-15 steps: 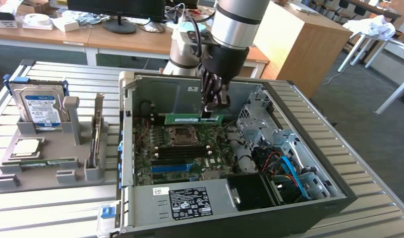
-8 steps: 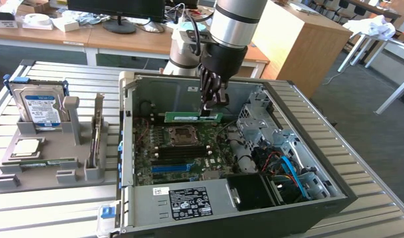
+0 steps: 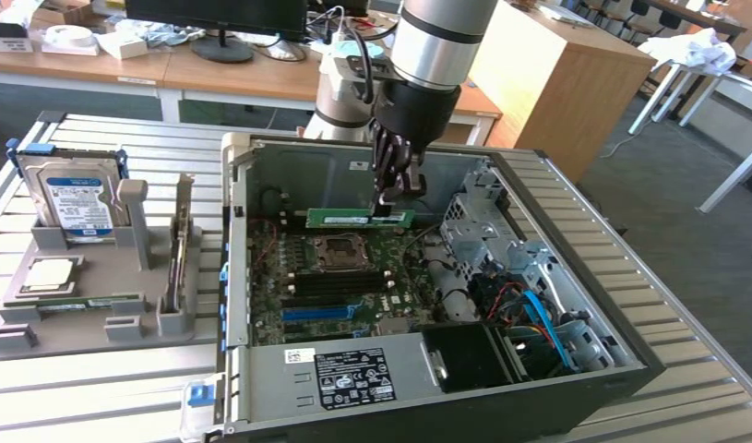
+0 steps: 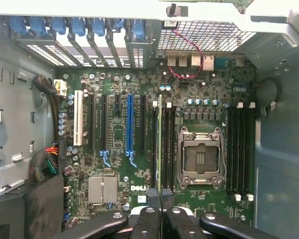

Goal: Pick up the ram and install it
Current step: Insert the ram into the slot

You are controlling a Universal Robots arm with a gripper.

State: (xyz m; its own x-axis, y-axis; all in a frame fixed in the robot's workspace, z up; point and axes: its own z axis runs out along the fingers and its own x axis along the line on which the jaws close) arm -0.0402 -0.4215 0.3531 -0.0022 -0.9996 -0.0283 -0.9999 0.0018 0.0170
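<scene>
The ram [image 3: 360,218] [image 4: 160,144] is clamped near one end between the closed fingers of the gripper [image 3: 385,210] [image 4: 160,197], held level and edge-down inside the open case [image 3: 351,378], above the board [image 3: 332,300] [image 4: 114,144]. In the wrist view it runs edge-on along the black slots [image 4: 168,149] just beside the empty socket [image 3: 341,247] [image 4: 200,157]; whether it touches them I cannot tell. Outside the case, at the exterior view's left, a grey tray [image 3: 92,328] holds a drive [image 3: 74,198] standing upright.
</scene>
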